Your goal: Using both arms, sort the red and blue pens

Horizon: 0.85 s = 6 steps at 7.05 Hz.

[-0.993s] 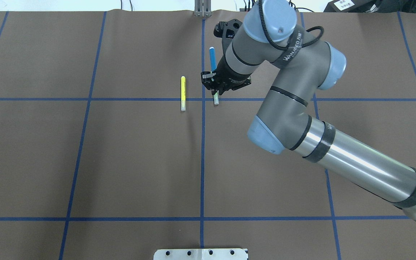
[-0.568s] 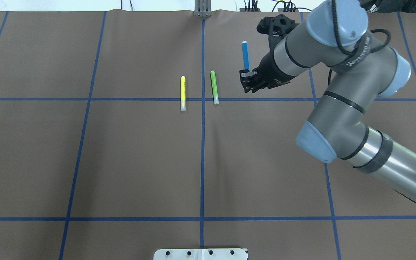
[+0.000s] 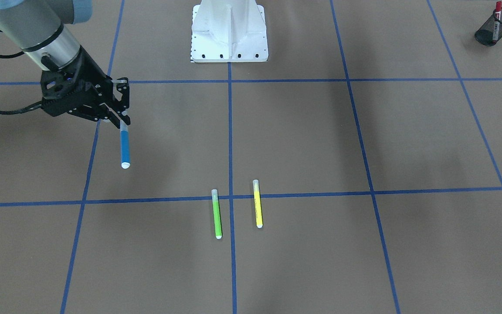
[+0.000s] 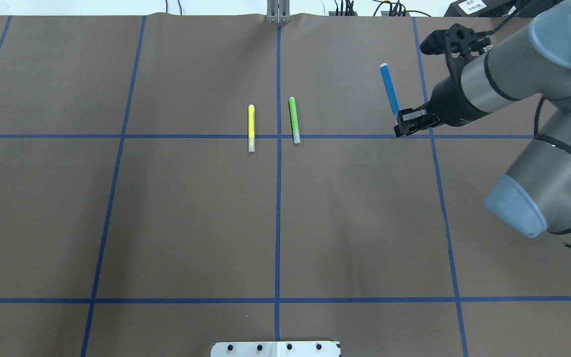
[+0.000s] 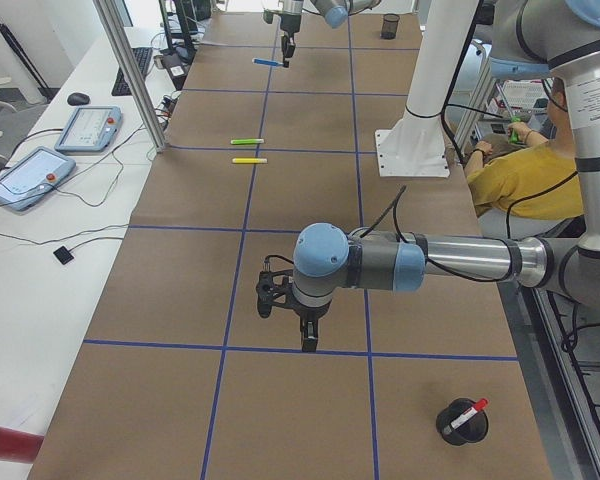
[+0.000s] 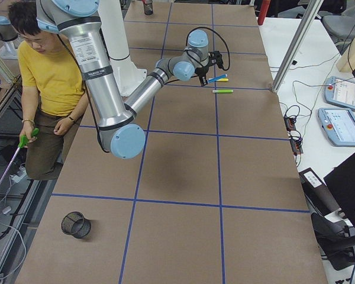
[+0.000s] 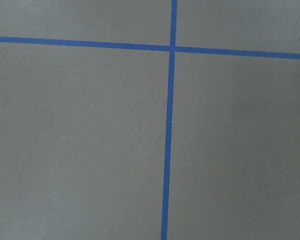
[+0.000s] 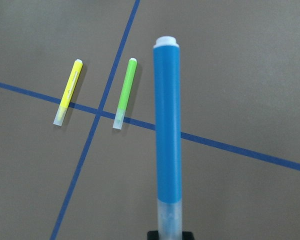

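My right gripper (image 4: 401, 120) is shut on the clear-cap end of the blue pen (image 4: 389, 88), which hangs above the table right of centre with its white end pointing away from the robot. In the front-facing view the same blue pen (image 3: 124, 146) hangs over bare table, right of a blue line. The red pen (image 3: 498, 8) stands in a black mesh cup (image 3: 493, 27) at the robot's left end. My left gripper (image 5: 308, 338) points down at the table near that cup (image 5: 458, 424); I cannot tell whether it is open or shut.
A green marker (image 4: 293, 119) and a yellow marker (image 4: 251, 127) lie side by side at the table's middle. A second mesh cup (image 6: 76, 225) stands at the right end. A person in a yellow shirt (image 6: 53, 74) sits behind the robot.
My right gripper has carried the blue pen to the right, away from the green marker, which has come into full view. The two lying markers have not moved.
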Motion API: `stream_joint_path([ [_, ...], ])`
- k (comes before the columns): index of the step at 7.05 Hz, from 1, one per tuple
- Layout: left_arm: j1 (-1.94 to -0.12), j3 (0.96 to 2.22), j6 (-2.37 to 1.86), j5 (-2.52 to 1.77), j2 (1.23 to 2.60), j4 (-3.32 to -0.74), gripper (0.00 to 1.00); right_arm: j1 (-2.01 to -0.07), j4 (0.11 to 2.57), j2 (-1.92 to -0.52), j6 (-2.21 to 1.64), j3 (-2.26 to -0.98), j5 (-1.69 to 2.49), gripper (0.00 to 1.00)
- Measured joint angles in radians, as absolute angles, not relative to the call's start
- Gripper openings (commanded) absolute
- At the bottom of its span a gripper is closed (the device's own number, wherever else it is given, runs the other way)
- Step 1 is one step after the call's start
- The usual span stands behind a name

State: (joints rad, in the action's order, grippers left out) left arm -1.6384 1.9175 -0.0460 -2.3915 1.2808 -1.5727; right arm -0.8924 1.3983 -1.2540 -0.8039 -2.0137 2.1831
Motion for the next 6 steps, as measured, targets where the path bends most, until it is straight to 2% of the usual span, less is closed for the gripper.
stream_joint_path([
  [3, -1.639, 1.917, -0.046, -2.391, 1.281, -1.574, 0.99, -0.989, 1.400, -1.479, -0.584, -2.105, 2.224, 0.00],
  [6, -1.638, 1.917, -0.046, -2.391, 1.278, -1.582, 0.99, -1.156, 1.399, -1.786, -0.095, -2.153, 2.212, 0.00],
])
